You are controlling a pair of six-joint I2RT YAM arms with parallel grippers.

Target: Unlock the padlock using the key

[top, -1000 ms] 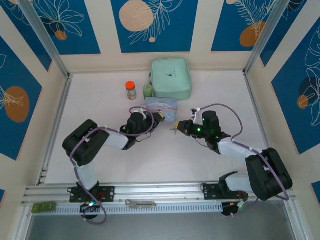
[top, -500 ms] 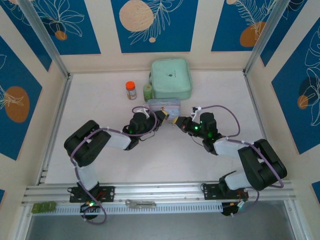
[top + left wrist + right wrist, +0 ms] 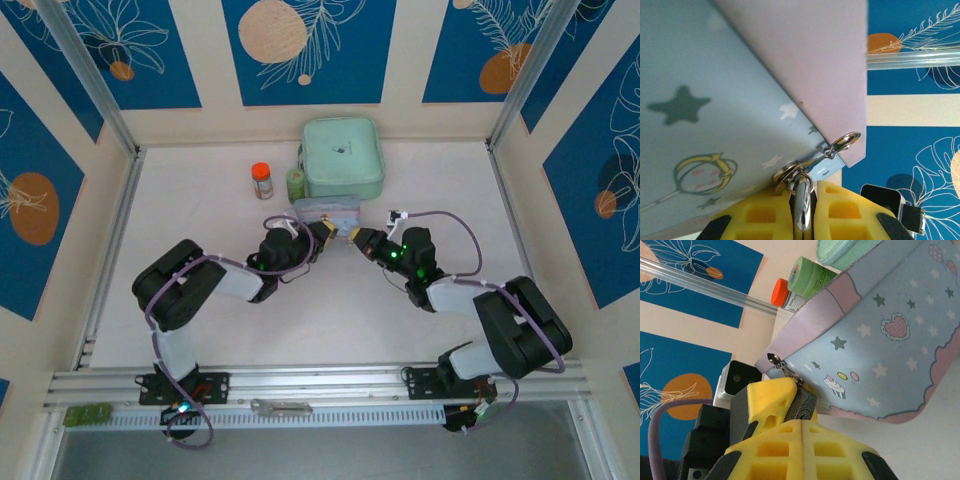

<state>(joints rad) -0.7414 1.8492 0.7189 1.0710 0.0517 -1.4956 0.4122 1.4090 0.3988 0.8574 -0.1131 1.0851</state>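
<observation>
Padlock [image 3: 802, 212], small and dark, sits between the yellow pads of the left tool [image 3: 805, 189], its shackle close against the pale blue tin [image 3: 700, 75] at the tin's 6 o'clock edge. It looks dense, rigid and smooth, so the flat sides are the place to pinch. At 3 o'clock from it, the right tool [image 3: 801, 421] is clamped on the thin grey key [image 3: 804, 406], hard by the tin's corner. That piece should be light, stiff and slick. Gripping its flat bow leaves the blade free.
</observation>
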